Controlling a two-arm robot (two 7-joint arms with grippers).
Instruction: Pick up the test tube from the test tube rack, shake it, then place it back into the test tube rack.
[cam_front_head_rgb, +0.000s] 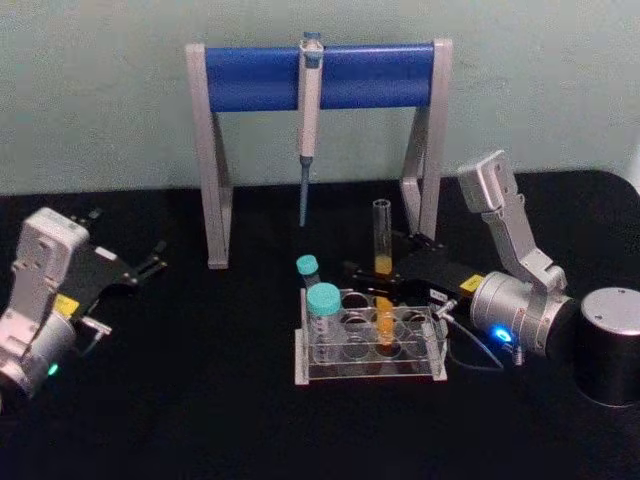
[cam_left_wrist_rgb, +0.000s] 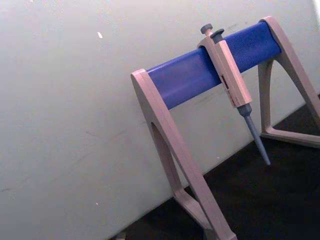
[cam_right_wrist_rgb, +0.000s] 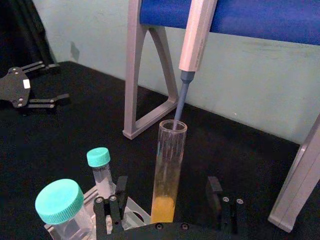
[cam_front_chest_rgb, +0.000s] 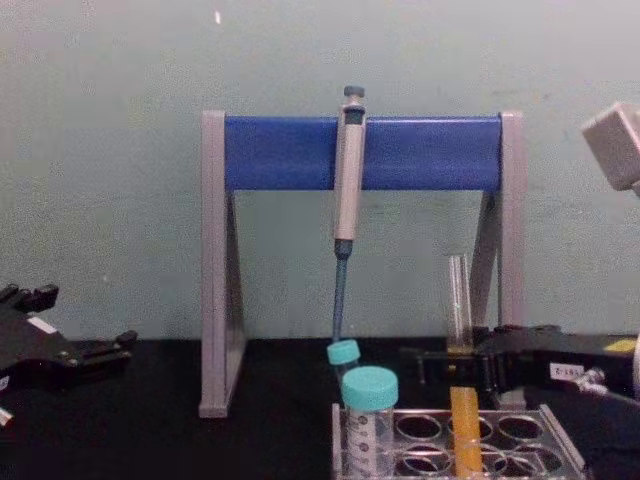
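The test tube (cam_front_head_rgb: 381, 228) stands upright in the test tube rack (cam_front_head_rgb: 420, 362), a clear plastic tray just toward 5 o'clock from the middle of the black worktop (cam_front_head_rgb: 200, 400). Its open mouth rises well above the rack's top plate, and orange-yellow liquid fills its lower part.

The right claw (cam_right_wrist_rgb: 167, 192) reaches in from 3 o'clock at about mid-height of the tube. Its black fingers (cam_right_wrist_rgb: 114, 202) are spread wide, one on either side of the glass with a clear gap on both sides, so it grips nothing.

Two teal-capped tubes occupy the rack's 9 o'clock end: a wider one (cam_front_head_rgb: 323, 300) at the front and a slimmer one (cam_front_head_rgb: 308, 265) leaning behind it.

At 12 o'clock, against the pale wall, is a grey stand (cam_front_head_rgb: 213, 150) with a blue crossbar. A pipette (cam_front_head_rgb: 310, 110) hangs from the bar with its tip pointing down, behind and above the rack.

The left claw (cam_front_head_rgb: 152, 260) rests low over the worktop at 9 o'clock, well apart from the rack, with its fingers parted and nothing between them.
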